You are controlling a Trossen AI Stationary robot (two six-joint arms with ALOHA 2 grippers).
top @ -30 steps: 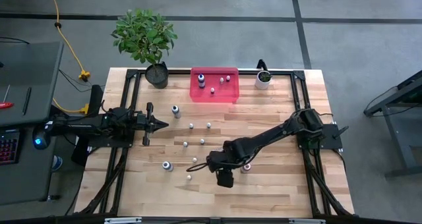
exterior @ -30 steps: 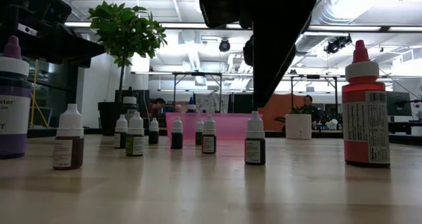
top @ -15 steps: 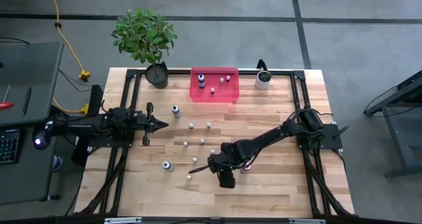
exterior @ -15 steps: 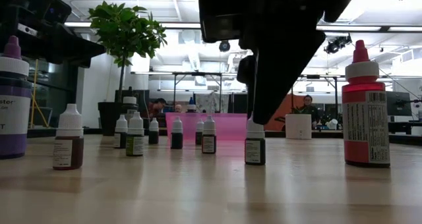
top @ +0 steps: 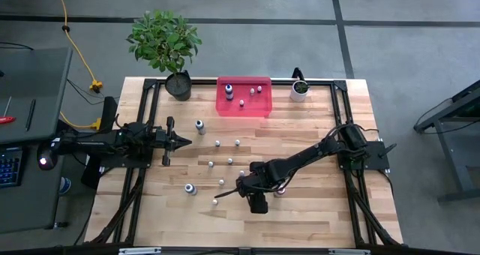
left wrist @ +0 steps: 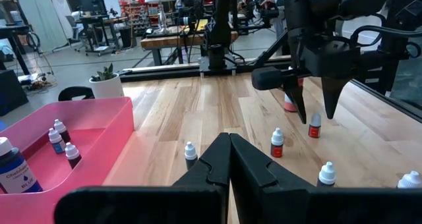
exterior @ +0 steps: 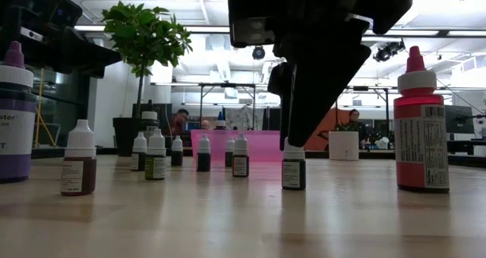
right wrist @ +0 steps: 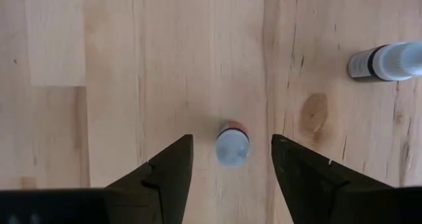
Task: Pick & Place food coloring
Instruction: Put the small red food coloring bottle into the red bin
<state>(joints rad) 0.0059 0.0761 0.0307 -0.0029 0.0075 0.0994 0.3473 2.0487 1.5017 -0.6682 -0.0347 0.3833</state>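
Several tiny food coloring bottles stand upright on the wooden table (top: 315,210). One small white-capped bottle with a dark body (right wrist: 233,145) (exterior: 293,167) stands between the fingers of my right gripper (right wrist: 232,142) (top: 241,184). That gripper points steeply down over it, open, with a gap on either side of the cap. A larger red bottle (exterior: 421,125) and a purple one (exterior: 14,114) stand nearer the table's front. My left gripper (left wrist: 229,151) (top: 180,141) waits at the table's left, level and shut, holding nothing.
A pink tray (top: 264,109) at the table's far edge holds a few bottles. Beside it stand a white plant pot (top: 299,91) and a large leafy plant (top: 165,41). Another bottle (right wrist: 386,60) stands upright close to my right gripper.
My right gripper has sunk over the small bottle, so its fingers now reach down beside the cap, and it has rolled a little about its own axis. The bottle has stayed in place.
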